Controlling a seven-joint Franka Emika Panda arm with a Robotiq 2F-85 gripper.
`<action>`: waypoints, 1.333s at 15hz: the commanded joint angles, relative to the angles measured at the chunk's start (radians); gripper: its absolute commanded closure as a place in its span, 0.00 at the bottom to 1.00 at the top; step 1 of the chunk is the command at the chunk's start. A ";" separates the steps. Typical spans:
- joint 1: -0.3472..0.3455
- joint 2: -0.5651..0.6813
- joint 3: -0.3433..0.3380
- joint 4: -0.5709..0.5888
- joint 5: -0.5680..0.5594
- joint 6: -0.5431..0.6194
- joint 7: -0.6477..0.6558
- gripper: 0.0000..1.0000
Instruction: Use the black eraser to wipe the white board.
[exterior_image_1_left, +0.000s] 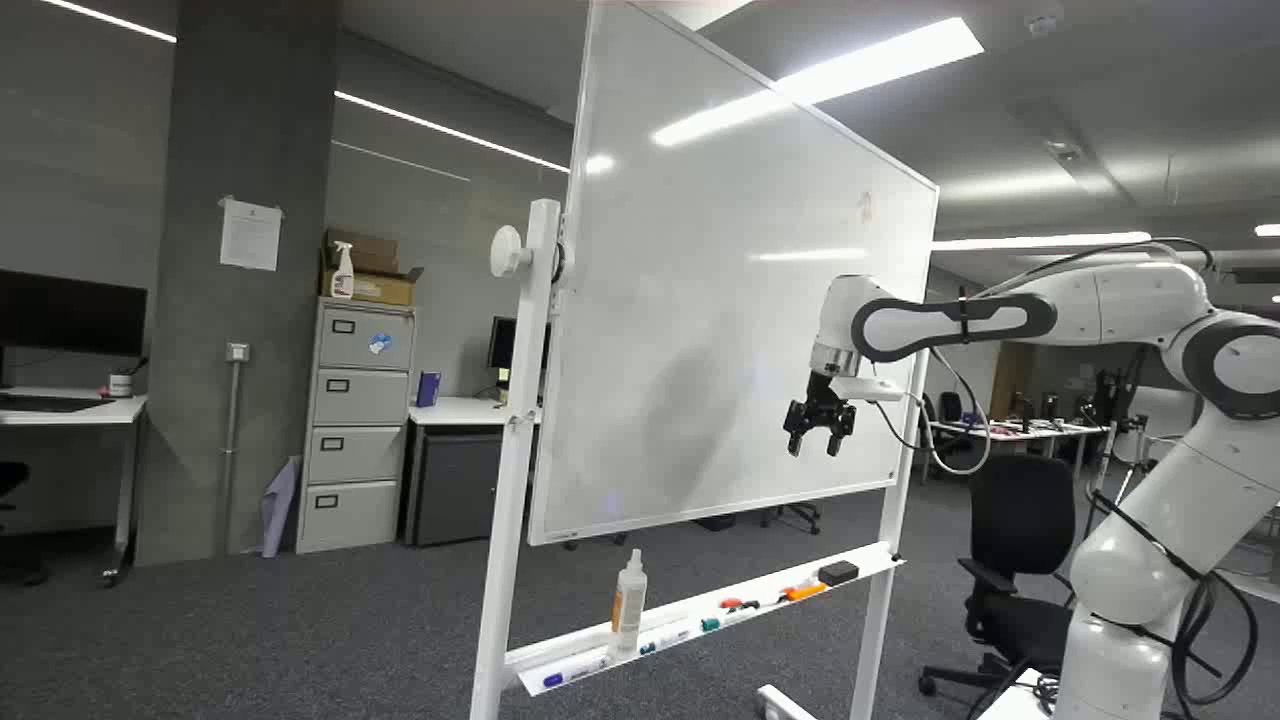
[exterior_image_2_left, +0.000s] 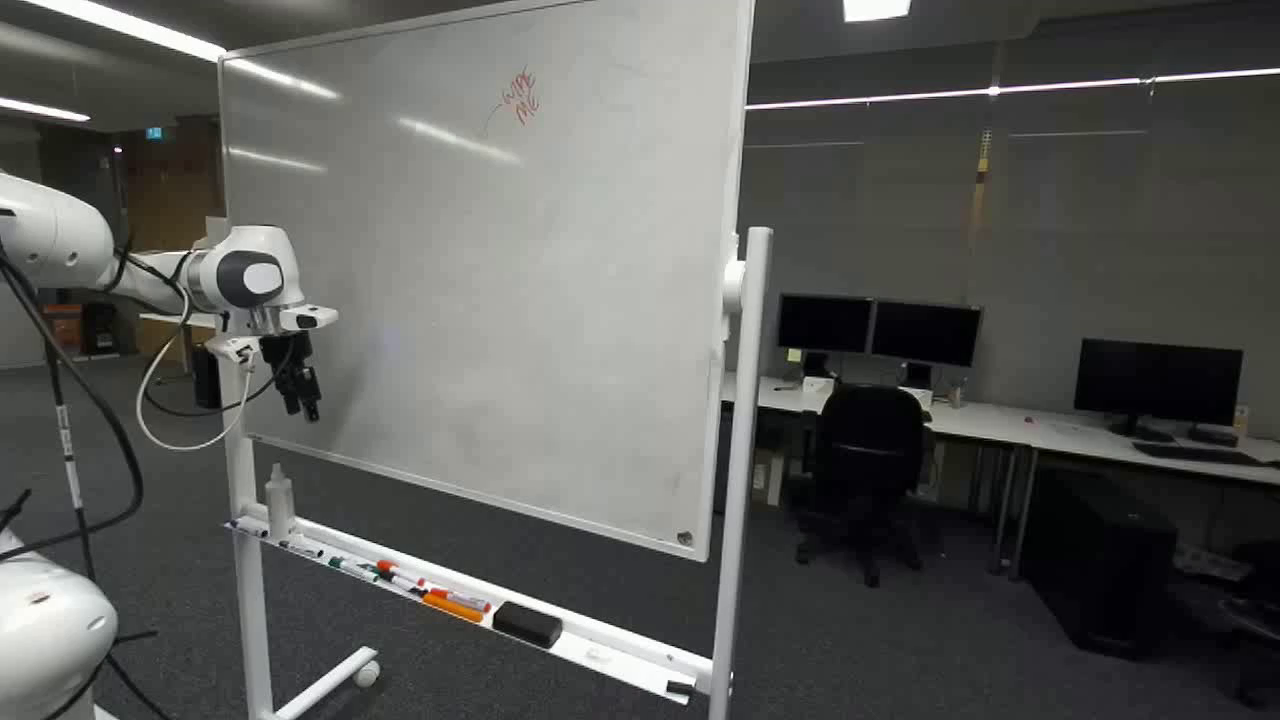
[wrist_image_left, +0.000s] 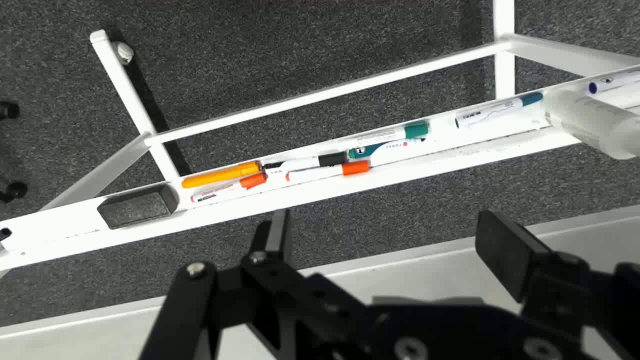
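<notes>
Red handwriting (exterior_image_2_left: 520, 92) high on the white board (exterior_image_2_left: 560, 300) reads "WIPE ME". Below the white board are one black eraser (exterior_image_2_left: 527, 623), one upright bottle (exterior_image_1_left: 629, 606) (label unreadable), one orange marker (wrist_image_left: 221, 175) and two red-capped markers (wrist_image_left: 324, 172). The end effector (exterior_image_1_left: 814, 447) hangs before the white board, jaws wide apart.

Tray (wrist_image_left: 60, 224): white, long, narrow. Lying on it: black eraser (wrist_image_left: 138, 206); orange marker (wrist_image_left: 221, 174) just beside; two red-capped markers (wrist_image_left: 325, 172); a black-capped marker (wrist_image_left: 311, 162); two green-and-white markers (wrist_image_left: 395, 133); a teal-capped marker (wrist_image_left: 492, 113). Bottle (exterior_image_1_left: 628, 610) standing upright near a blue-ended marker (wrist_image_left: 617, 81). Small black piece (exterior_image_2_left: 681, 688) at one end, unidentified.
</notes>
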 joint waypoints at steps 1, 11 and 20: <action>0.025 0.004 -0.021 0.002 -0.011 -0.002 0.009 0.00; -0.075 -0.220 -0.229 -0.365 0.063 0.055 0.144 0.00; -0.302 -0.165 -0.355 -0.637 0.078 0.500 0.196 0.00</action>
